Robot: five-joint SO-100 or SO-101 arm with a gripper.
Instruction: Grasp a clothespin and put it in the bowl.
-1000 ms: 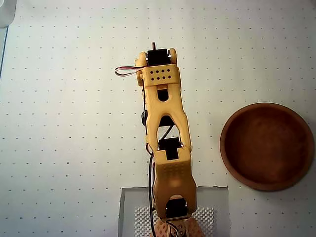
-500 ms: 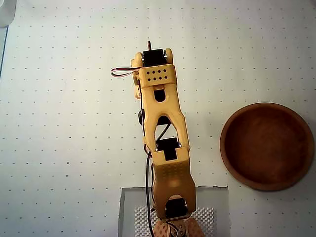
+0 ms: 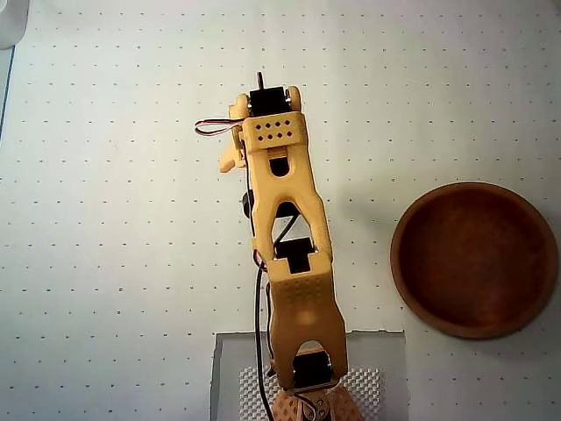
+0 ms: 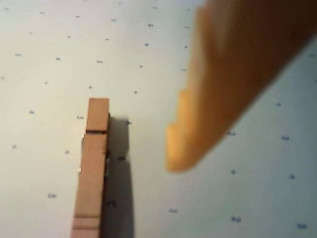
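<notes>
A: In the wrist view, the clothespin (image 4: 92, 168) lies flat on the table (image 4: 44, 59), its long axis running up the picture and a shadow along its right side. It sits at lower left; one blurred orange finger (image 4: 218, 94) hangs to its right, apart from it. Nothing holds the pin.

B: And the gripper's state?

A: Open, and still opening. Only that one finger shows, and the overhead view shows a finger's tip sticking out left of the arm (image 3: 285, 228). The finger beside the pin suggests, as a judgement, an approach meant to straddle the slats across their narrow width.

B: Where is the bowl (image 3: 475, 260)?

A: At the right in the overhead view, empty, well apart from the arm's far end. The clothespin itself is not visible there, presumably under the wrist.

B: The surface?

A: A pale sheet printed with a regular grid of small dots, matte and evenly lit. The arm's base stands on a clear plate (image 3: 230, 368) at the bottom edge.
</notes>
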